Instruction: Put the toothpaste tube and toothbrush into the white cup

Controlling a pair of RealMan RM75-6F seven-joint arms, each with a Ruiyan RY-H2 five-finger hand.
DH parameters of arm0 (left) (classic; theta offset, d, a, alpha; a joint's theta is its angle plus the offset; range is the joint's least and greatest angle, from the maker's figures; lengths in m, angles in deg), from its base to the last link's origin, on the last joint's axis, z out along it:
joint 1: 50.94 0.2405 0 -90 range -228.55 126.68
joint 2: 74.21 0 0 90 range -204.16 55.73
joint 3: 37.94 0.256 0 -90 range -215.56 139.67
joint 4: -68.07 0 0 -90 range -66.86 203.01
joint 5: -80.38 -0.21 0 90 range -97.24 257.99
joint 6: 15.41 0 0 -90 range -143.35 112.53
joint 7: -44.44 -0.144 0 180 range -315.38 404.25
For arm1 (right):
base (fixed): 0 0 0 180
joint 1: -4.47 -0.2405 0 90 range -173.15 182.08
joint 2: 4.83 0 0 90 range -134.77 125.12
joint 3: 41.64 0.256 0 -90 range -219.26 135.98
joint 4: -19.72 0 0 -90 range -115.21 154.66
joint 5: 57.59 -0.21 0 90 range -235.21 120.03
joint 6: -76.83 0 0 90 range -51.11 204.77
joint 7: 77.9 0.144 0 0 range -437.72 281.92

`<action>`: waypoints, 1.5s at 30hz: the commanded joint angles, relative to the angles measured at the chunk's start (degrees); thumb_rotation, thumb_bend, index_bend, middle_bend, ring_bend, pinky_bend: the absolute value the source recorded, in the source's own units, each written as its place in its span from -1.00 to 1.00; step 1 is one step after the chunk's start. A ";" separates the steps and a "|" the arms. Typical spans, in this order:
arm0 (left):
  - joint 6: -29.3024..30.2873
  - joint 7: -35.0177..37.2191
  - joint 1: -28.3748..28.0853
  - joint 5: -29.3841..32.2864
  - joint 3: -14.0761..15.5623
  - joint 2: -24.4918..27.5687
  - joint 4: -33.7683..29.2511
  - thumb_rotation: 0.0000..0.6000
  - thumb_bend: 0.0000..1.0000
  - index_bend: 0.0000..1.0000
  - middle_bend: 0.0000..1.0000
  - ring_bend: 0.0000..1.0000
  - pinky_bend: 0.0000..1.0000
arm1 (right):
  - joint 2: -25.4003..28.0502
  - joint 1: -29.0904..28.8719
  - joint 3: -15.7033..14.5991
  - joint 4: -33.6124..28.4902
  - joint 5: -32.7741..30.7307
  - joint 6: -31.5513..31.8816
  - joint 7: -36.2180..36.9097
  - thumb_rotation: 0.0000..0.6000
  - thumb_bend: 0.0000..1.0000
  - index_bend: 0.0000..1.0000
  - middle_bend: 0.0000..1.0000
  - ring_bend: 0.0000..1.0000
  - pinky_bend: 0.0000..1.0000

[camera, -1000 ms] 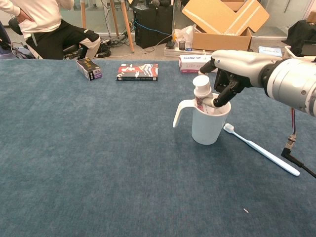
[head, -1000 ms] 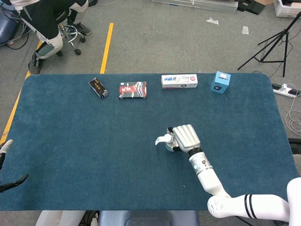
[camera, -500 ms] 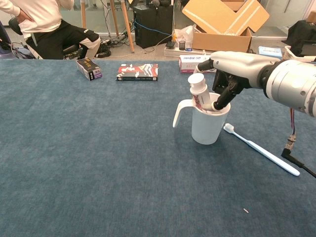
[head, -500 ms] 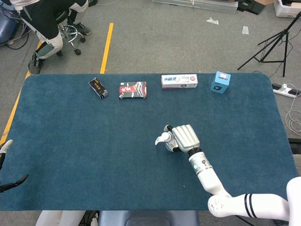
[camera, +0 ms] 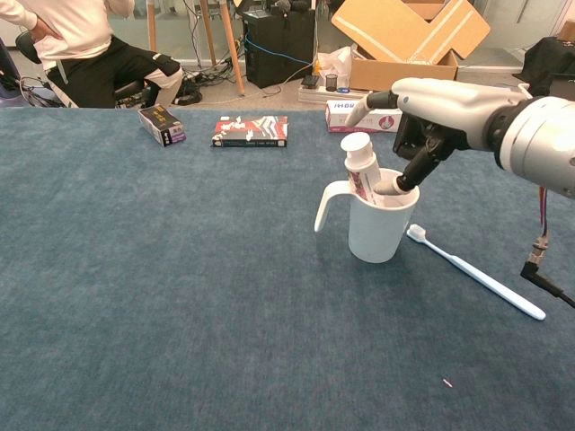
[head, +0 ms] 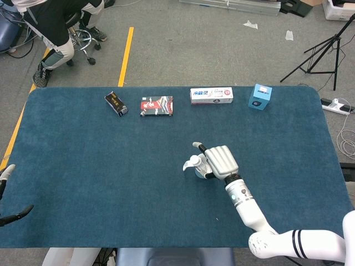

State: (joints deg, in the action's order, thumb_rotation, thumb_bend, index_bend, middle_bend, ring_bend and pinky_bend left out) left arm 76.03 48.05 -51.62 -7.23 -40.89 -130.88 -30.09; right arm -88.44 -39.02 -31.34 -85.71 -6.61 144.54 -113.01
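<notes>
The white cup [camera: 381, 230] stands on the blue table [camera: 180, 296], its handle pointing left. The toothpaste tube [camera: 359, 167] stands inside it, cap up, leaning toward the handle side. My right hand [camera: 442, 104] hovers over the cup's right rim with its fingers spread; one fingertip [camera: 402, 180] dips into the cup beside the tube, and nothing is held. The white toothbrush [camera: 476, 276] lies flat on the table just right of the cup. In the head view my right hand [head: 222, 161] covers most of the cup [head: 190, 164]. My left hand [head: 16, 213] shows only at the bottom left edge, fingers apart.
Along the far edge lie a small dark box [head: 116, 103], a red and black box [head: 156, 106], a toothpaste carton [head: 211, 95] and a blue box [head: 259, 96]. A person sits beyond the far left corner [camera: 81, 45].
The right hand has let go of the toothpaste tube and drawn only slightly up and to the right. The tube has tipped left. The left hand has not moved.
</notes>
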 commanded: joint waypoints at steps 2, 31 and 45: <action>-0.02 -0.11 0.00 0.01 0.01 -0.04 0.01 1.00 -0.91 -0.94 -0.71 -0.67 -0.48 | 2.26 1.82 -0.84 -2.76 3.90 2.22 1.48 1.00 -0.75 -0.57 1.00 1.00 1.00; -0.65 -2.15 -0.21 0.14 0.20 -0.73 -0.05 1.00 -0.91 -0.94 -0.70 -0.67 -0.48 | 22.51 11.17 -16.69 -11.88 10.64 -3.05 -7.03 1.00 0.17 -0.40 1.00 1.00 1.00; -0.42 -1.55 -0.09 0.04 0.20 -0.45 -0.17 1.00 -0.91 -0.94 -0.70 -0.67 -0.48 | 15.60 7.69 -16.74 -5.80 0.05 -8.57 -12.99 1.00 0.67 -0.40 1.00 1.00 1.00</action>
State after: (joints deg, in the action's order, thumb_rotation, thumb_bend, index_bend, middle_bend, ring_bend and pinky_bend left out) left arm 75.61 46.49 -51.71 -7.19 -40.70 -131.33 -30.25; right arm -72.67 -31.19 -47.98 -91.62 -6.44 136.12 -125.84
